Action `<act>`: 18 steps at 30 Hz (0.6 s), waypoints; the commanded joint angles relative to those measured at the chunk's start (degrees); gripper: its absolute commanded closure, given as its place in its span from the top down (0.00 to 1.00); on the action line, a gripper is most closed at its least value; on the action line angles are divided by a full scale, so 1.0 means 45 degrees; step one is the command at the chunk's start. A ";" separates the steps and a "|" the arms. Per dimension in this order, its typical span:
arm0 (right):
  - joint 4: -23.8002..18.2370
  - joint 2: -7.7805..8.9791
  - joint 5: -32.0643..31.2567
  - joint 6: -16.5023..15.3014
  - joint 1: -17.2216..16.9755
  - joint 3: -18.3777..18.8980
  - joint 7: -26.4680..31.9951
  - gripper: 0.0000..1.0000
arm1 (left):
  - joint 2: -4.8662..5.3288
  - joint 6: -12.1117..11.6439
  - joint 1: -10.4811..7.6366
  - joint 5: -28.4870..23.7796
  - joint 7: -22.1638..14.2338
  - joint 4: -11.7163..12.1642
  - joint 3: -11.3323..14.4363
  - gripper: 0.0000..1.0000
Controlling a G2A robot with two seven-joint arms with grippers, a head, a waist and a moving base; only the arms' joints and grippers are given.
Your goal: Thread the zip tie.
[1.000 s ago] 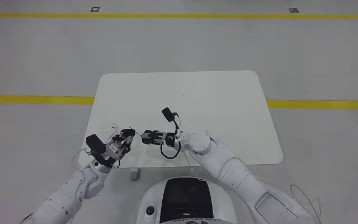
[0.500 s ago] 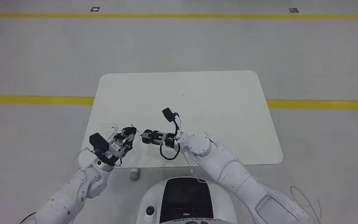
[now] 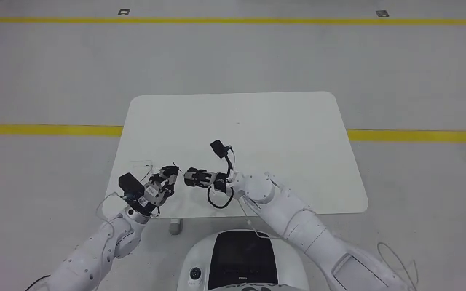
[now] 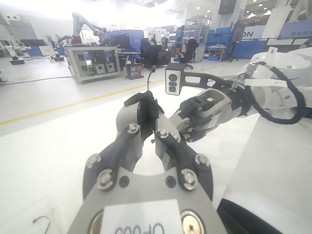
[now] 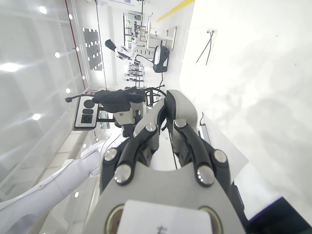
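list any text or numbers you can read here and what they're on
White paper label on the left pincer's base: print cut off at the edge, unreadable.
White label on the right pincer's base: cut off, unreadable.
Large letters on the far blue wall: partly hidden.

zip tie (image 4: 149, 81) between left hand (image 3: 169, 175) and right hand (image 3: 191, 177), above table (image 3: 291, 131).

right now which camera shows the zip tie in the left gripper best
The left wrist view: the zip tie stands clear above the shut left gripper, dark against the pale floor. The right wrist view catches its end poking out of that gripper. The top view gives only a tiny sliver.
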 commanded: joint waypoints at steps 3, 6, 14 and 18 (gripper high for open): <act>-0.0005 -0.0001 -0.0016 -0.0007 -0.0031 0.0043 -0.0041 0.00 | -0.0041 -0.0110 0.0047 0.0072 -0.0026 0.0010 -0.0102 0.00; -0.0029 0.0000 -0.0047 -0.0023 -0.0066 0.0076 -0.0110 0.00 | -0.0075 -0.0333 0.0095 0.0044 0.0015 -0.0006 -0.0161 0.00; -0.0017 0.0005 -0.0030 -0.0177 -0.0134 0.0170 -0.0112 0.00 | -0.0163 -0.0479 0.0191 0.0229 -0.0083 0.0030 -0.0308 0.00; -0.0037 0.0004 -0.0061 -0.0208 -0.0152 0.0190 -0.0083 0.00 | -0.0218 -0.0516 0.0215 0.0290 -0.0123 0.0040 -0.0383 0.00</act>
